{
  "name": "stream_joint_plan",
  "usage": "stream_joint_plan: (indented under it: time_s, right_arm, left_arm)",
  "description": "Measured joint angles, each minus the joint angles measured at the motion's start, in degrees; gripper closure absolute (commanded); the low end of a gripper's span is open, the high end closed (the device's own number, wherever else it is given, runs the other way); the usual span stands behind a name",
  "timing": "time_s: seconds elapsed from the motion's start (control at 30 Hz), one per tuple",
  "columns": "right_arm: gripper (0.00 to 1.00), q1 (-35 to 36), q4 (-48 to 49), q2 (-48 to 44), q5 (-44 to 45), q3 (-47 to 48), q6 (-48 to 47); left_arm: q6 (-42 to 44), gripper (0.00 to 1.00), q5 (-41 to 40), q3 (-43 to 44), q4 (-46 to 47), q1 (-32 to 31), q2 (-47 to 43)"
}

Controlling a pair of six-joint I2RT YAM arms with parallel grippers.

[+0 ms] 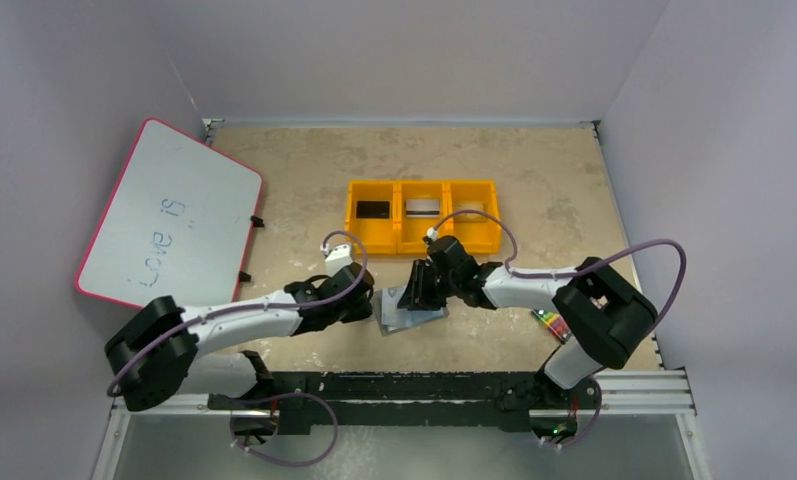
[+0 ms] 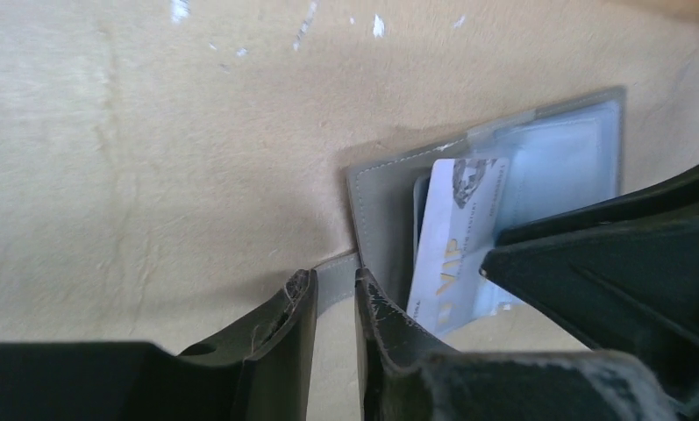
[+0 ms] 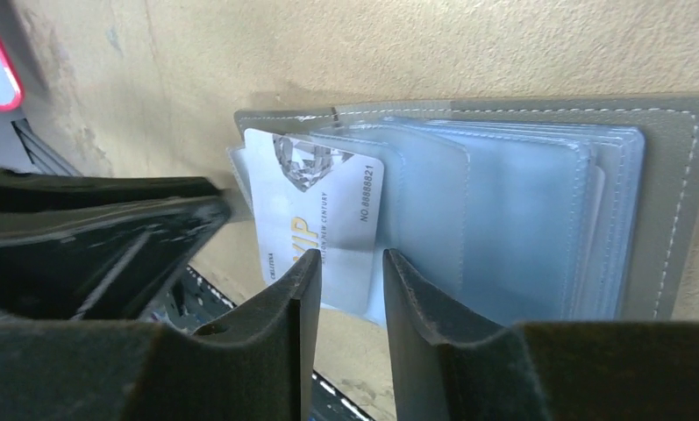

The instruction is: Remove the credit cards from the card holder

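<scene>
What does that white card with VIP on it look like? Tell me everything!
The VIP card is thin, white, glossy plastic with gold letters, a diamond picture and tiny black print. It lies flat, sticking partway out of a clear sleeve in the open grey card holder. The right gripper is closing at its sleeve side; whether its fingers touch it is unclear.

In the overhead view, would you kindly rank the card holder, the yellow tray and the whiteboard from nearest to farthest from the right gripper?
1. card holder, at the right gripper's fingertips.
2. yellow tray, just beyond, toward the back.
3. whiteboard, far left.
</scene>
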Motion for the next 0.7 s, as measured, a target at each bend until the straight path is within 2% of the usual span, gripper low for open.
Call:
stream_joint_plan:
  time_s: [0.17, 0.3, 0.5, 0.7]
  right_arm:
    - [0.68, 0.0, 0.0, 0.7, 0.5, 0.0, -0.1]
    - [0.68, 0.0, 0.0, 0.7, 0.8, 0.0, 0.1]
    - [0.68, 0.1, 0.0, 0.7, 0.9, 0.0, 0.5]
    - [0.68, 0.1, 0.0, 0.7, 0.9, 0.0, 0.6]
  left_arm:
    - [-3.3, 0.6, -3.3, -1.2, -2.1, 0.0, -10.5]
    - [-4.0, 0.61, -3.3, -2.3, 1.5, 0.0, -17.1]
    - [-5.7, 0.63, 2.5, -4.1, 8.6, 0.0, -10.7]
    - [-8.0, 0.63, 5.7, -6.8, 10.7, 0.0, -6.8]
